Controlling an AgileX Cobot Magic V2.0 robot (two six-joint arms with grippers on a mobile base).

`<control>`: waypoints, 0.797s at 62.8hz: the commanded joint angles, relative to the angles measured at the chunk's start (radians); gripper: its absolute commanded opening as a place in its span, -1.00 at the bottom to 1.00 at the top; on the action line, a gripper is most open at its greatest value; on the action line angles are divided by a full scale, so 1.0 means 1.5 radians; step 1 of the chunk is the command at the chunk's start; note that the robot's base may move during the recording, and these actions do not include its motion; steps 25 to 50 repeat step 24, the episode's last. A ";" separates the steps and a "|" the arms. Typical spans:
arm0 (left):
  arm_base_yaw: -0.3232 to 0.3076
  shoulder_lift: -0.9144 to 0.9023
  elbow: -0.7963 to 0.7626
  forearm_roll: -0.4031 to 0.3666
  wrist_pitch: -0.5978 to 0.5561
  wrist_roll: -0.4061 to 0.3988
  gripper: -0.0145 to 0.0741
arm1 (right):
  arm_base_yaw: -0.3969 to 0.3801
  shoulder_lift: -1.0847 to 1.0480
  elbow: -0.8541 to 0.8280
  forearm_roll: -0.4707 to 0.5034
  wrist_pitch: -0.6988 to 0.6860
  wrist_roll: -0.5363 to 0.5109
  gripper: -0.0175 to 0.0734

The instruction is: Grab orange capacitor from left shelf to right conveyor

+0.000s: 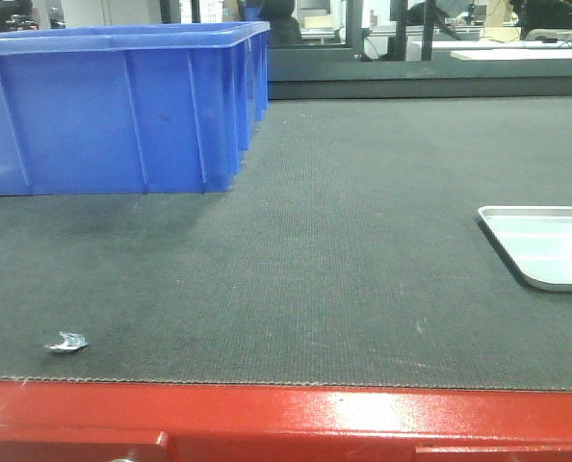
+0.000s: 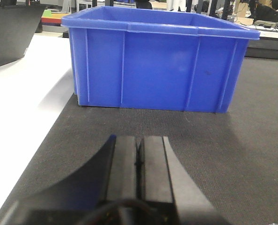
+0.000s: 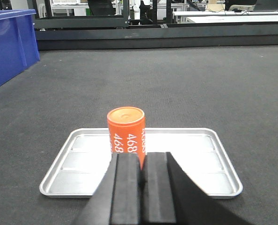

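The right conveyor (image 1: 344,241) is seen as a wide belt of dark grey, finely woven texture, bordered along its front edge by a glossy red frame (image 1: 296,423). Toward the belt's far left corner a large blue plastic bin (image 1: 113,106) is set, rectangular, with ribbed walls and a rolled rim. A white flat surface (image 2: 22,89) is visible just beyond the belt's left edge in the left wrist view. Near the right edge of the belt a shallow metal tray (image 3: 143,161) is laid flat, rectangular with rounded corners and a faintly ridged, bright floor. The orange capacitor (image 3: 126,130) is stood upright on the tray, near the middle of its far half; it is a smooth orange cylinder with a flat round top and white "468" digits running down its side. A small crumpled scrap of silvery foil (image 1: 66,342) is found close to the front edge of the belt, at the left.

The right end effector (image 3: 141,187) is held low just in front of the capacitor, its flat black pads pressed together on nothing. The left end effector (image 2: 139,173) is likewise pressed together, empty, facing the bin.
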 commanded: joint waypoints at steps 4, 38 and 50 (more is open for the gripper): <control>-0.001 -0.013 -0.004 0.000 -0.060 0.000 -0.91 | 0.001 -0.015 0.002 -0.008 -0.062 -0.002 -0.53; -0.001 -0.013 -0.004 0.000 -0.060 0.000 -0.91 | 0.001 -0.015 0.002 -0.008 -0.062 -0.002 -0.53; -0.001 -0.013 -0.004 0.000 -0.060 0.000 -0.91 | 0.001 -0.015 0.002 -0.008 -0.062 -0.002 -0.53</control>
